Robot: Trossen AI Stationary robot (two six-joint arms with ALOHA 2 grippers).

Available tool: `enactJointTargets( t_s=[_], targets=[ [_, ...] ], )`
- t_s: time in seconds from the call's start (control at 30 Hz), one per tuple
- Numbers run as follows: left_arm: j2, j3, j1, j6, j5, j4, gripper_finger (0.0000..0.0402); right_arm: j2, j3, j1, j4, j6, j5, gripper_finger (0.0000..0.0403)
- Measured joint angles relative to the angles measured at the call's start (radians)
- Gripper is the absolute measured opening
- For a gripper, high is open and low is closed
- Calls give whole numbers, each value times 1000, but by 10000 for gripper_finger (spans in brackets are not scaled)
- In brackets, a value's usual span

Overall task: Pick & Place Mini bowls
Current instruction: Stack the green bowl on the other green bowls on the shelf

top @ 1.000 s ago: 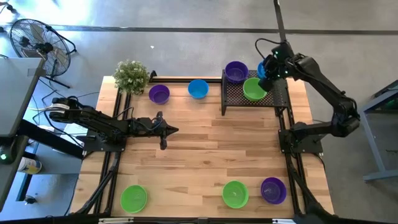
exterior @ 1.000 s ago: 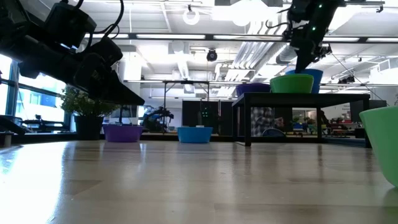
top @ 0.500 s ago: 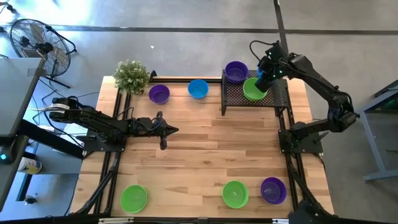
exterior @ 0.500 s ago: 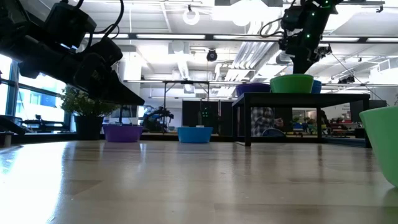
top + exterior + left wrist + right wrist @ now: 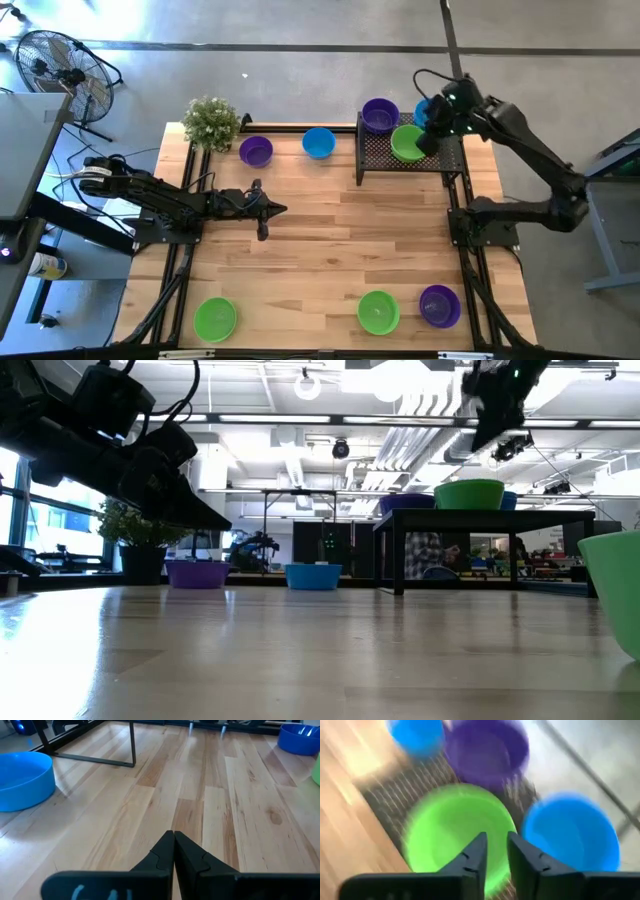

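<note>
On the black mesh tray (image 5: 388, 160) at the far right stand three mini bowls: purple (image 5: 380, 115), green (image 5: 407, 144) and blue (image 5: 424, 106), the blue one half hidden by my arm. My right gripper (image 5: 496, 851) hovers above them, over the green bowl's rim (image 5: 512, 827) beside the blue bowl (image 5: 572, 827), slightly open and holding nothing. On the table rest a purple (image 5: 256, 151) and a blue bowl (image 5: 318, 142) at the far side, and two green (image 5: 215, 318) (image 5: 378, 311) and one purple (image 5: 439, 305) at the near side. My left gripper (image 5: 278, 209) waits shut at mid-left.
A potted plant (image 5: 211, 122) stands at the far left corner. The tray stands on thin legs (image 5: 398, 555) above the tabletop. Bare wood (image 5: 350, 240) stretches across the middle of the table between the two arms.
My right gripper has risen away from the bowls on the tray and drawn back a little toward the table's near side. The blue bowl behind the green one stood higher a second ago and now sits low on the tray.
</note>
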State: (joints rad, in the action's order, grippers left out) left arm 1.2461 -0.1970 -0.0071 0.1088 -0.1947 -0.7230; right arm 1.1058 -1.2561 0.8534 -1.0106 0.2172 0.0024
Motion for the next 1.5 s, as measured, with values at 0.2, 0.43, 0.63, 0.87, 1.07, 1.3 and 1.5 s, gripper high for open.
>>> enactJointTargets(
  t_s=[0.2,0.43,0.63,0.87,1.07,1.3,1.5],
  targets=[
    [0,0,0,0,7,24,2,-220,253,-171,421,-73,-119,4],
    [0,0,0,5,25,27,2,-399,633,-379,930,-147,-120,10],
    [0,-53,-11,18,96,163,2,-427,819,-547,1207,-153,-61,1],
    [-1,-266,-179,-60,71,556,2,-424,883,-766,1252,-111,146,1],
    [-1,-535,-411,44,35,1001,2,-424,887,-926,1270,-70,234,2],
    [64,-753,-682,363,-39,1362,7,-424,887,-1019,1271,-52,346,2],
    [160,-826,-831,658,-46,1564,63,-409,887,-1033,1277,-52,348,3]
  ],
)
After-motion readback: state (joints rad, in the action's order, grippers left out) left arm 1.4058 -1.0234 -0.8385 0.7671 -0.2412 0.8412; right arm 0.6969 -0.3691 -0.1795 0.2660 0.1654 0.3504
